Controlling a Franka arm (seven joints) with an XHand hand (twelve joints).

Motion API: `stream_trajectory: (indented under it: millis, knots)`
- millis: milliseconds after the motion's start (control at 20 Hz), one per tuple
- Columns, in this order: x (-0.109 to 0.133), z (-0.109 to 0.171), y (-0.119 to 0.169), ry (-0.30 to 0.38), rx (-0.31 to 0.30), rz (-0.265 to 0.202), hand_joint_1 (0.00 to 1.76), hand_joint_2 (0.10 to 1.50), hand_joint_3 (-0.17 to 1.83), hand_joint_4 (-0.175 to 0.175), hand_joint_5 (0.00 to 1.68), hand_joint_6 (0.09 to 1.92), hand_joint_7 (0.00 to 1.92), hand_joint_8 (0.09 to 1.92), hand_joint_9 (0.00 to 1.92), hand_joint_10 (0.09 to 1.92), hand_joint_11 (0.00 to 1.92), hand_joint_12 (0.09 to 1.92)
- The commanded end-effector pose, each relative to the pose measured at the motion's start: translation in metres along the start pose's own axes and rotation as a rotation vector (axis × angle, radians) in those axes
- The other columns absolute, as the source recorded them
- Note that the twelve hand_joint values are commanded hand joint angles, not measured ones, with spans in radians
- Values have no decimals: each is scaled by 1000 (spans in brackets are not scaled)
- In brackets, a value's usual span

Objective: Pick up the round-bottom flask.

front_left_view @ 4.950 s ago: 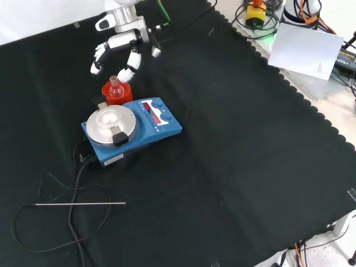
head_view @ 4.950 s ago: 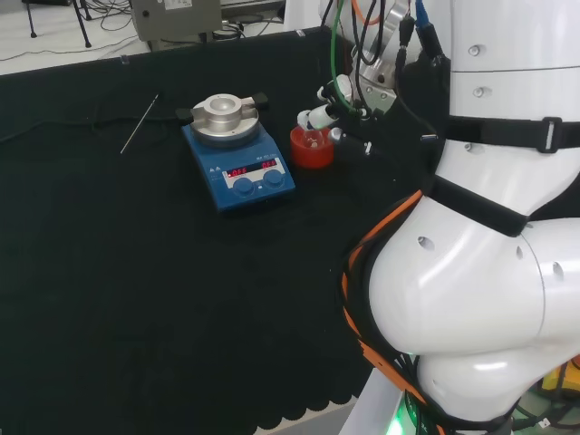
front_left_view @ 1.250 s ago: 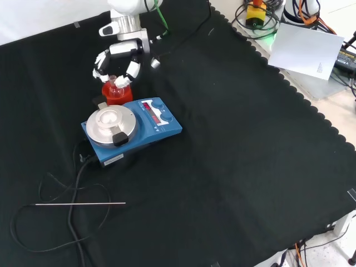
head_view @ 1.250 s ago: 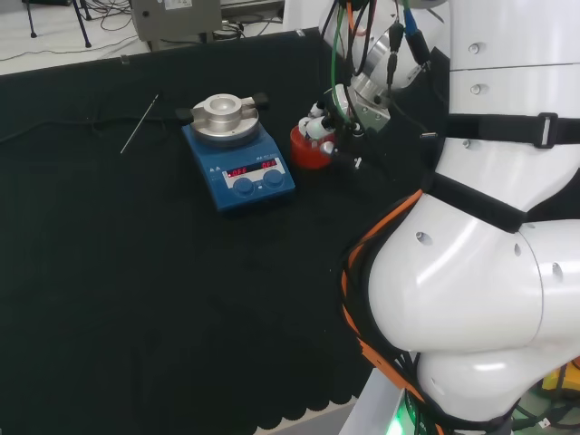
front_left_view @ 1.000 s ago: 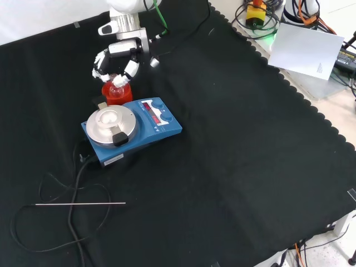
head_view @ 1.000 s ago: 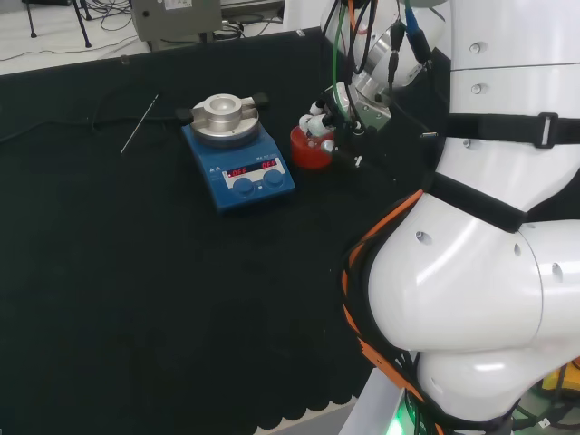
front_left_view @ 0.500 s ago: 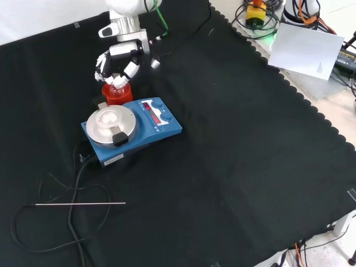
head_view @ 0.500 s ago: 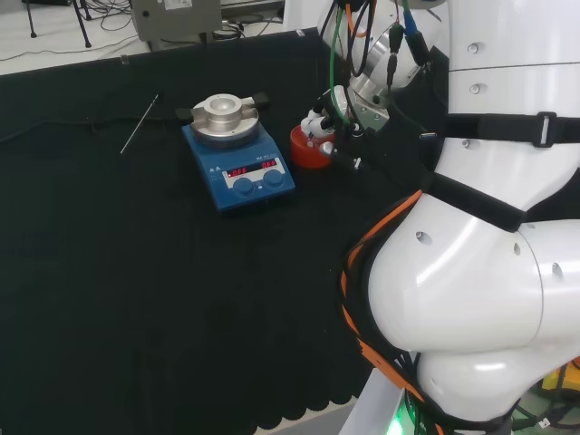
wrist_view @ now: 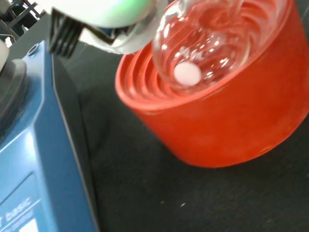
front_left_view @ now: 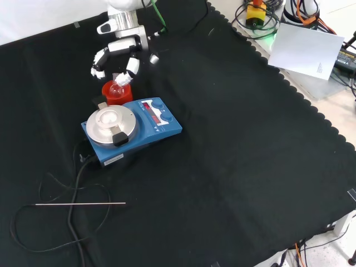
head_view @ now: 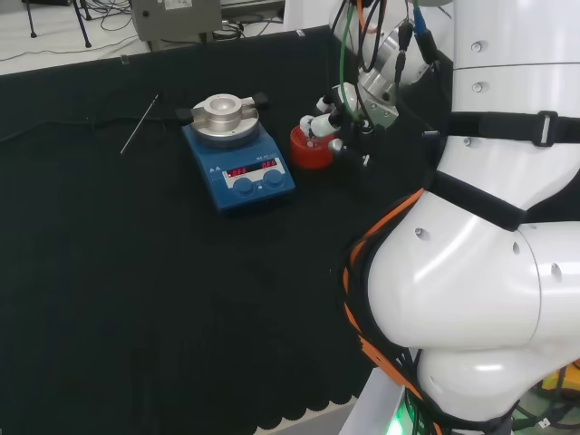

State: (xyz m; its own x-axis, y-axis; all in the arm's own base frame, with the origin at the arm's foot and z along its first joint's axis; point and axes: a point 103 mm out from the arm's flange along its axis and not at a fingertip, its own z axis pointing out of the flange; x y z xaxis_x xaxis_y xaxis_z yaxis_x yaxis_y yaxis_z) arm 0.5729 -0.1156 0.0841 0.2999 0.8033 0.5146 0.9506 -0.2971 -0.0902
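The clear glass round-bottom flask [wrist_view: 203, 53] sits with its bulb nested in the red ribbed ring stand [wrist_view: 231, 121], in the upper left of the front view and the upper centre of the head view. The wrist view shows the bulb inside the ribbed hollow of the stand, with a small white oval piece [wrist_view: 187, 74] lying inside the glass. In the front view the flask's neck [front_left_view: 115, 88] rises above the stand's rim.

The black and white hand [front_left_view: 118, 47] hangs over the flask, coming in from the top of the front view. Its fingers [front_left_view: 132, 67] are curved downward on either side of the neck; one fingertip lies against or just beside the flask's mouth, the other side stands apart from it. I cannot tell from these views whether the fingers actually pinch the glass. In the head view the hand [head_view: 337, 111] sits just right of the stand, its fingertips over the rim.

The blue hotplate stirrer with a round silver top plate [front_left_view: 131, 129] stands just beside the stand, below it in the front view and to its left in the head view. A thin metal rod [front_left_view: 80, 204] lies on the black cloth surface [front_left_view: 250, 144] well apart, in the lower left of the front view, near a black cable [front_left_view: 55, 222]
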Motion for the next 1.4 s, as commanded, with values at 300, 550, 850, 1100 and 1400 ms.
stream_trajectory:
  millis: [300, 550, 850, 1100, 1400]
  knots:
    - [-39, -8, -6, -4, 57, 12, 889, 527, 726, -85, 501, 724, 468, 676, 641, 628, 272, 1324]
    - [-42, -7, -2, 1, 77, 5, 893, 528, 723, -81, 496, 714, 462, 675, 637, 628, 268, 1323]
    - [-40, -3, 0, 2, 98, -4, 895, 530, 719, -79, 496, 701, 461, 675, 636, 628, 265, 1325]
    - [-40, -2, 1, 6, 109, -12, 897, 532, 717, -74, 520, 704, 464, 676, 636, 627, 264, 1325]
    - [-41, -4, 1, 12, 119, -17, 891, 542, 712, -55, 765, 809, 474, 676, 642, 626, 264, 1326]
